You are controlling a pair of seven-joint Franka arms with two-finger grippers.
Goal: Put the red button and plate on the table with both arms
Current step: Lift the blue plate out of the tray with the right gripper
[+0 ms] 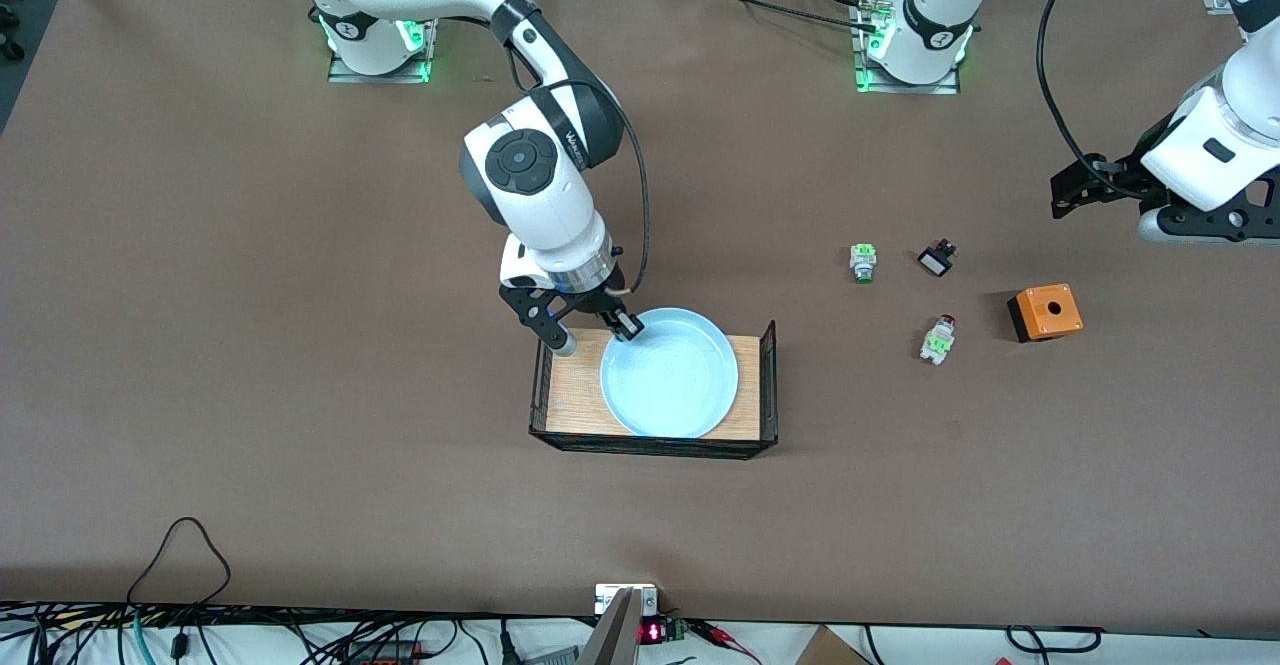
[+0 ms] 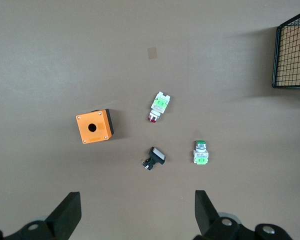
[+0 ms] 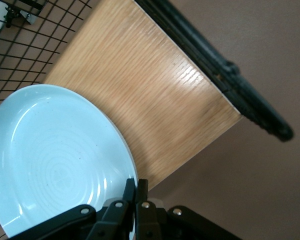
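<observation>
The pale blue plate (image 1: 670,375) lies in the wire-ended tray (image 1: 768,385). My right gripper (image 1: 625,326) is shut on the plate's rim, at the edge toward the right arm's end. In the right wrist view the two fingers (image 3: 136,192) pinch the rim of the plate (image 3: 55,160) over the tray's wooden floor (image 3: 155,100). The red button (image 1: 938,338) lies on the brown table (image 1: 300,345), toward the left arm's end; it also shows in the left wrist view (image 2: 159,106). My left gripper (image 1: 1072,195) hangs open and empty (image 2: 137,215) above the table near that end.
An orange box with a round hole (image 1: 1045,312) stands beside the red button. A green-capped white switch (image 1: 863,262) and a small black part (image 1: 936,259) lie farther from the camera than the button. Cables run along the table's near edge.
</observation>
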